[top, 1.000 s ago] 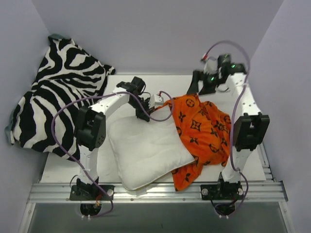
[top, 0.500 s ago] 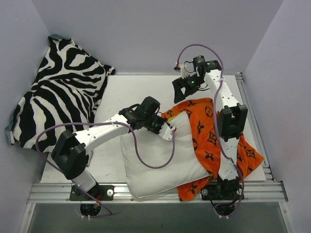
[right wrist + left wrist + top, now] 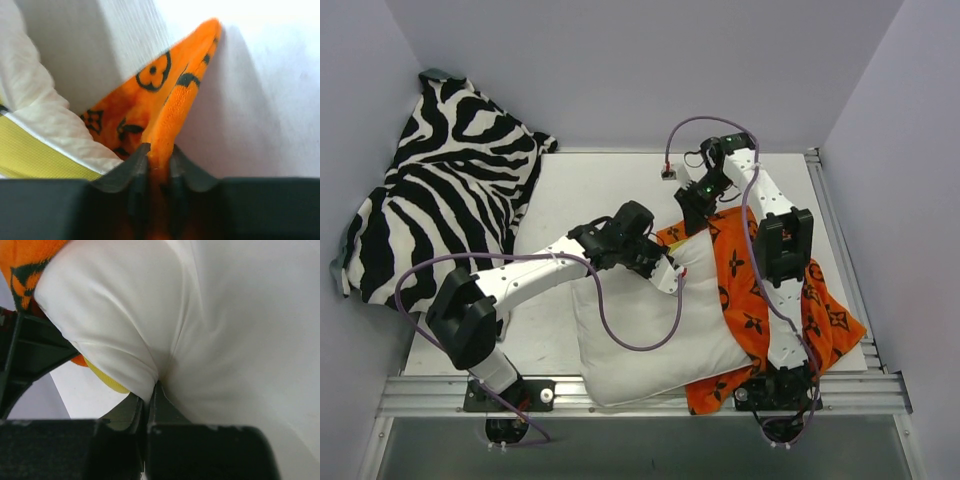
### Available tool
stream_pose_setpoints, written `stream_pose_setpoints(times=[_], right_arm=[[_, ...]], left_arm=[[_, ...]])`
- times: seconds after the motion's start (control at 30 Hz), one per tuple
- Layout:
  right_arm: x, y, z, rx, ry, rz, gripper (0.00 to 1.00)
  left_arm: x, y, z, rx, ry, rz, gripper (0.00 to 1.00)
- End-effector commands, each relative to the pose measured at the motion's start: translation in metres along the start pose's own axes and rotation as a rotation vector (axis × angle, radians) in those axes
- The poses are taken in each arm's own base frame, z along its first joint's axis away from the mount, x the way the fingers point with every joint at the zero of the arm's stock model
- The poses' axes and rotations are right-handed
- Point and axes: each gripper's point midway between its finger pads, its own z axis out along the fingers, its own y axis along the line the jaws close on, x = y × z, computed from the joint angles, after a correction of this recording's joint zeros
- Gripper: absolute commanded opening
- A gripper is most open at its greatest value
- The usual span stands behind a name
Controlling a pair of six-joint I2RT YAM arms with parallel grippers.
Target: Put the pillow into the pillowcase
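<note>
One soft white yellow-piped cushion lay at lower centre, its upper corner at the mouth of the one orange flower-printed fabric sack to its right. Both looked light and limp, best pinched at the edges. The left gripper was clamped on a cushion fold, and the right gripper was clamped on the sack's hem.
</note>
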Motion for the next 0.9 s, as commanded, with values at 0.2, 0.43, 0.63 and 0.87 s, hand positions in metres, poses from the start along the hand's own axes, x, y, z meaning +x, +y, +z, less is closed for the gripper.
stream_pose_setpoints(times=[0.2, 0.43, 0.63, 0.87], right_arm=[[-0.117, 0.134, -0.056, -0.320, -0.381, 0.115, 0.00], [-0.160, 0.139, -0.052, -0.396, -0.531, 0.425, 0.00], [-0.190, 0.128, -0.057, -0.391, -0.586, 0.401, 0.00], [-0.265, 0.120, -0.059, -0.416, -0.712, 0.338, 0.00]], left_arm=[[-0.039, 0.067, -0.002, -0.235, -0.105, 0.105, 0.00], [-0.035, 0.089, 0.002, -0.385, -0.100, 0.126, 0.00], [0.002, 0.073, -0.003, -0.396, -0.031, -0.060, 0.00], [0.121, 0.086, -0.020, -0.575, 0.211, -0.565, 0.00]])
